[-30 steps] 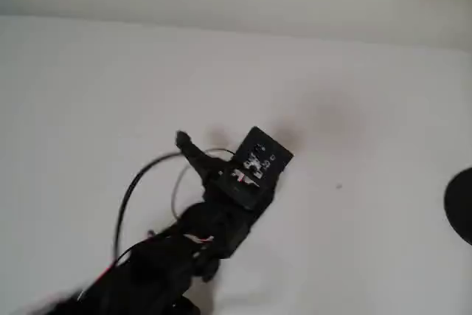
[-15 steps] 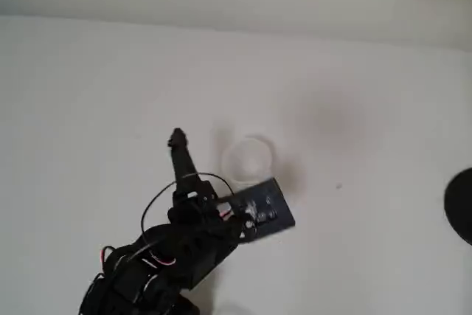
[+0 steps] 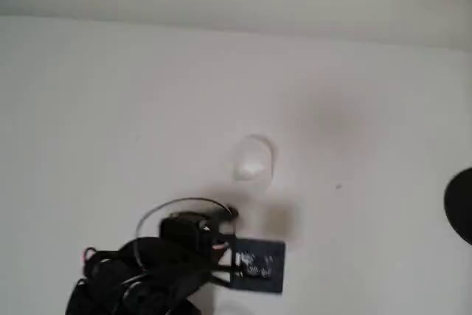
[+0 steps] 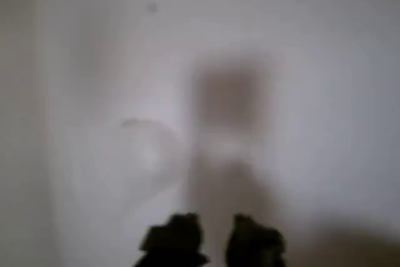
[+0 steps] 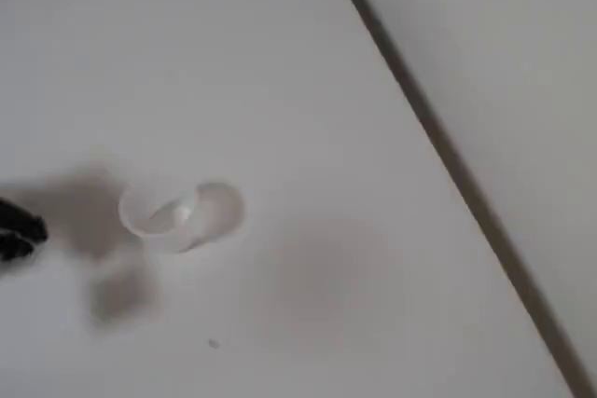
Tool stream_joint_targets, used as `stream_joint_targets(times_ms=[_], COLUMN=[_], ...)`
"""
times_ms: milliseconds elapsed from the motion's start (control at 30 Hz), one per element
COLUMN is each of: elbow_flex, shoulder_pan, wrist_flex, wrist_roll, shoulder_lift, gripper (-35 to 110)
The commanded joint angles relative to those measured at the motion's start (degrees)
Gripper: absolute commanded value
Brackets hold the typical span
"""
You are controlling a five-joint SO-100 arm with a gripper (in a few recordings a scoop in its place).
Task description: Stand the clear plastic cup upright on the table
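Just below the clear plastic cup [image 3: 252, 158], now upright on the table [image 3: 88, 108], the gripper [image 4: 211, 232] has let go and backed off, fingers narrowly apart, so the job looks done.

Clear plastic cup [image 3: 253, 158], small and nearly see-through (just a faint whitish outline), standing upright with round rim facing up, alone near the middle of the plain white table [image 3: 88, 94], well away from every edge.
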Motion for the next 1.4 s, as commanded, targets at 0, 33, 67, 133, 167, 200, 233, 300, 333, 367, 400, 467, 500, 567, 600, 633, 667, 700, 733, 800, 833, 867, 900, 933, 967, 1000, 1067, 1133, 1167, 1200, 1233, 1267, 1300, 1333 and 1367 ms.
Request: stream_joint_targets(times_ms=[0, 33, 67, 133, 167, 200, 233, 300, 333, 367, 400, 467, 500, 567, 600, 633, 667, 700, 733, 800, 833, 867, 900, 933, 967, 1000, 1067, 1133, 1167, 1200, 1233, 1267, 1300, 1333, 1367], elbow_flex=[8.1, 8.2, 8.2, 8.2, 8.2, 8.2, 8.2, 8.2, 8.2, 8.2, 8.2, 8.2, 8.2, 8.2, 8.2, 8.2, 8.2, 8.2, 8.2, 8.2, 8.2, 8.2, 8.2, 8.2, 8.2, 8.2, 8.2, 8.2, 8.2, 8.2, 8.2, 8.2, 8.2, 8.2, 8.2], shoulder_pan=[1.6, 1.8, 1.8, 1.1, 1.1, 1.5, 2.2, 4.4, 4.6, 4.6, 4.6, 4.6, 4.6, 4.5, 4.5, 4.5, 4.5, 4.5, 4.5, 4.5, 4.5, 4.5, 4.5, 4.5, 4.5, 4.5, 4.5, 4.5, 4.5, 4.5, 4.5, 4.5, 4.5, 4.5, 4.5], wrist_flex=[-2.0, -2.0, -2.1, -2.2, -2.2, -2.2, -2.2, -2.1, -2.1, -2.1, -2.1, -2.1, -2.1, -2.0, -2.0, -2.0, -2.0, -2.0, -2.0, -2.0, -2.0, -2.0, -2.0, -2.0, -2.0, -2.0, -2.0, -2.0, -2.0, -2.0, -2.0, -2.0, -2.0, -2.0, -2.0], wrist_roll=[1.1, 2.2, 3.5, 4.2, 4.3, 4.7, 4.9, 5.2, 5.4, 5.4, 5.4, 5.4, 5.4, 5.4, 5.4, 5.4, 5.4, 5.4, 5.4, 5.4, 5.4, 5.4, 5.4, 5.4, 5.4, 5.4, 5.4, 5.4, 5.4, 5.4, 5.4, 5.4, 5.4, 5.4, 5.4], shoulder_lift=[0.4, 0.3, 0.3, 0.3, 0.3, 0.3, 0.3, 0.3, 0.3, 0.3, 0.3, 0.3, 0.3, 0.3, 0.3, 0.3, 0.3, 0.3, 0.3, 0.3, 0.3, 0.3, 0.3, 0.3, 0.3, 0.3, 0.3, 0.3, 0.3, 0.3, 0.3, 0.3, 0.3, 0.3, 0.3], gripper=[0, 0, 0, 0, 0, 0, 0, 1, 1, 0, 0, 0, 0, 0, 0, 0, 0, 0, 0, 0, 0, 0, 0, 0, 0, 0, 0, 0, 0, 0, 0, 0, 0, 0, 0])
